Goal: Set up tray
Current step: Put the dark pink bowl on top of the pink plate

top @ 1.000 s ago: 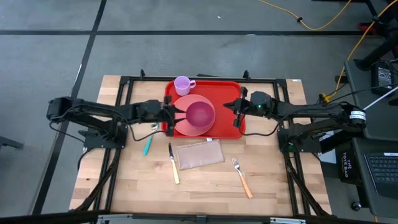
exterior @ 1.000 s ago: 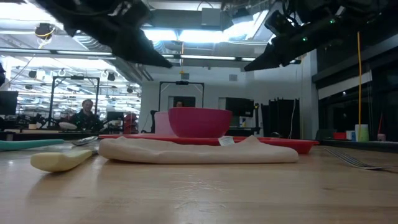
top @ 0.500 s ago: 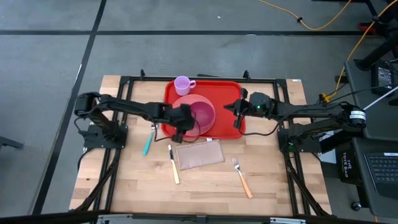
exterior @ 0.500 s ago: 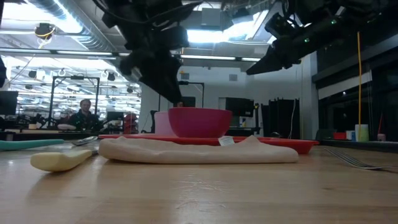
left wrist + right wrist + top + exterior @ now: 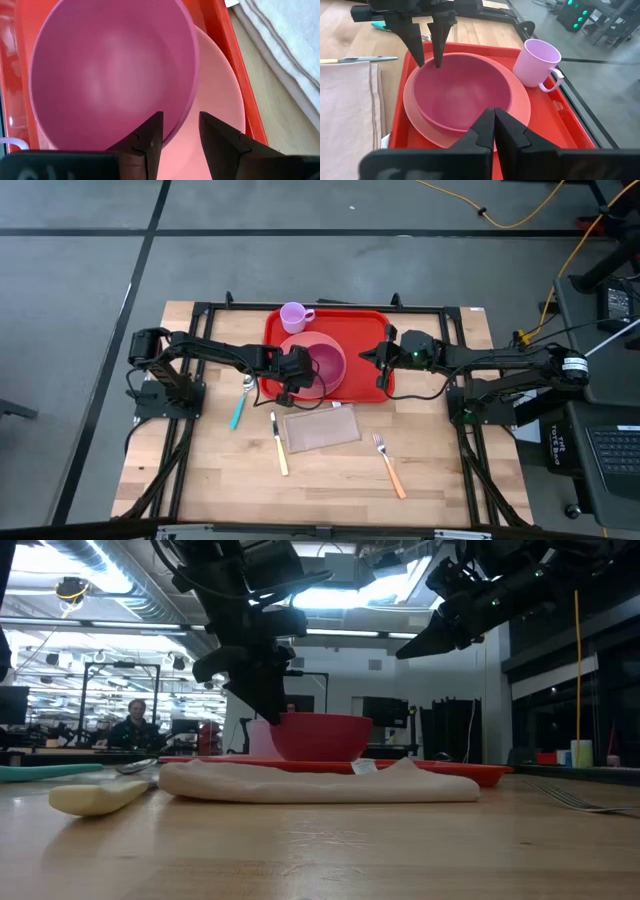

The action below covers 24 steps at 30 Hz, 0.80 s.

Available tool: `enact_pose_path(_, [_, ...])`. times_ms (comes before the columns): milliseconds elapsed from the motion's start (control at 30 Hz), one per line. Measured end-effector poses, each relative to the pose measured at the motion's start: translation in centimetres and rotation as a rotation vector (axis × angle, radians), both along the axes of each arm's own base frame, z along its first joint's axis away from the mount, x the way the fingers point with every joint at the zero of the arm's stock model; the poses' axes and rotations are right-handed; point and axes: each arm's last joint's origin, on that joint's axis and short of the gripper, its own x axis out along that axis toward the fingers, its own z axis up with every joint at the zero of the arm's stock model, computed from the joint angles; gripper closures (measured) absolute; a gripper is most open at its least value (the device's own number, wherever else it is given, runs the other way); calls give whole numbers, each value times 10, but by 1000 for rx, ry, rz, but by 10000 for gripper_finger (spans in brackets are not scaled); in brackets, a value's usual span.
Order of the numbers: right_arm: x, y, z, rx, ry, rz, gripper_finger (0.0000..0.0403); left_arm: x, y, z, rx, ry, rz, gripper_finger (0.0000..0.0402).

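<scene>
Off the tray at about 9 o'clock, a teal-handled spoon (image 5: pixel 247 384) lies on the wooden table (image 5: pixel 180 470), not yet loaded. My left gripper (image 5: pixel 177 131) hovers at the 8 o'clock rim of the magenta bowl (image 5: pixel 322 364), its fingers spread with the bowl's wall between them, pinching nothing that I can see. That bowl sits in a round pink plate (image 5: pixel 296 382), and the plate rests on the red tray (image 5: pixel 372 319), which lies at the far middle of the table; a lilac mug (image 5: pixel 294 316) stands on the tray at 11 o'clock from the bowl. So I judge the dishes are placed, and I may be about to adjust or lift the bowl. Near the table's middle, at 6 o'clock from the tray, a cream-handled knife (image 5: pixel 278 444), a folded beige napkin (image 5: pixel 320 428) and an orange-handled fork (image 5: pixel 389 465) wait outside the tray; I judge these are what is left. My right gripper (image 5: pixel 380 357) hangs above the tray's 3 o'clock edge, fingers pressed together and empty.
</scene>
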Motion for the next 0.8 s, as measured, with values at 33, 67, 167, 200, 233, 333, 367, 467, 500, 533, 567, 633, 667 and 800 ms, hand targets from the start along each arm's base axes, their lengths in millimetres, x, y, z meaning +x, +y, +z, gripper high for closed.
enact_pose_path(33, [0, 0, 0, 0, -1, -1, 383, 0, 0, 0, 0, 1, 0, 286])
enact_pose_path(67, [0, 0, 0, 0, -1, -1, 382, 0, 0, 0, 1, 2, 1, 288])
enact_pose_path(167, [0, 0, 0, -1, -2, -1, 387, -2, 1, -1, 30, 22, 18, 301])
enact_pose_path(200, [0, 0, 0, -1, -1, -1, 390, -3, 1, -1, 41, 32, 24, 306])
enact_pose_path(233, [0, 0, 0, -1, -1, -1, 393, -3, 1, -1, 48, 42, 28, 312])
enact_pose_path(333, [0, 0, 0, -2, -2, -1, 398, -5, 2, -2, 62, 63, 36, 331])
enact_pose_path(367, [0, 0, 0, -2, -1, -1, 398, -6, 2, -2, 64, 70, 38, 339])
enact_pose_path(467, [0, 0, 0, -3, -1, -2, 388, -7, 2, -3, 75, 89, 16, 365])
enact_pose_path(500, [0, 0, 0, -3, -2, -2, 385, -7, 2, -3, 80, 94, 8, 374])
enact_pose_path(533, [0, 0, 0, -3, -2, -2, 383, -7, 2, -3, 88, 96, 2, 383])
enact_pose_path(567, [0, 0, 0, -3, -1, -2, 382, -7, 2, -3, 94, 99, 3, 390])
enact_pose_path(633, [0, 0, 0, -3, -1, -2, 383, -7, 3, -3, 113, 99, 7, 395])
enact_pose_path(667, [0, 0, 0, -3, -1, -2, 386, -7, 3, -3, 120, 100, 11, 395])
enact_pose_path(800, [0, 0, 0, -3, -1, -2, 397, -7, 3, -2, 135, 103, 4, 382])
